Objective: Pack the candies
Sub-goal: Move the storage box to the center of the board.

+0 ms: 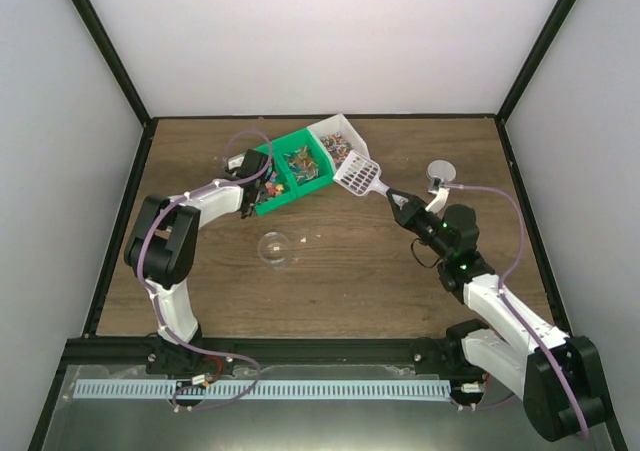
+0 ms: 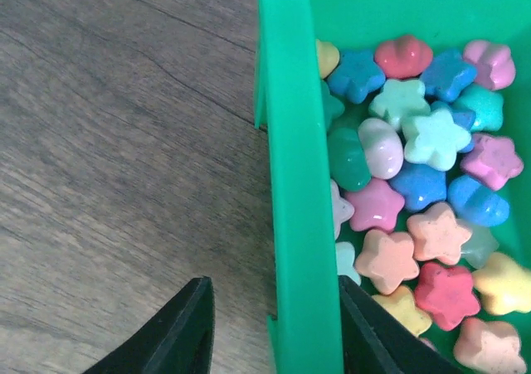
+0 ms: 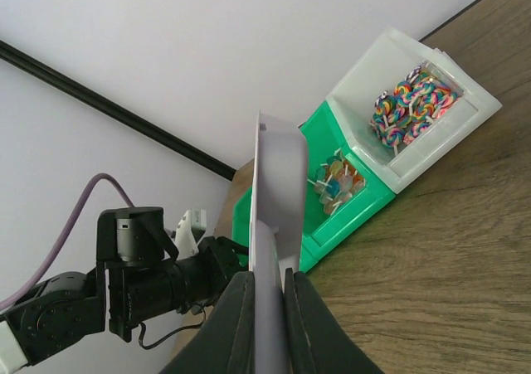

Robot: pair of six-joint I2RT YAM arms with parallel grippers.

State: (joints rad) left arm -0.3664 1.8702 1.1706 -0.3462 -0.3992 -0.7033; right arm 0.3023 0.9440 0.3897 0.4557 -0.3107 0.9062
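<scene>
- We see the candies (image 2: 415, 191) — glossy little stars and blobs, pastel and bright — heaped in the hard plastic green bin (image 2: 290, 142).
- The left gripper (image 2: 275, 295) straddles that bin's wall with its jaws parted, leaving a gap on the outer side.
- The right gripper (image 3: 265, 283) pinches the handle of the scoop (image 3: 278, 183). The scoop's long axis points at the bins, but the candies lie off to one side of its mouth.

Wooden table (image 1: 360, 276): green bin (image 1: 288, 200), perhaps bowl (image 1: 275, 248)
</scene>
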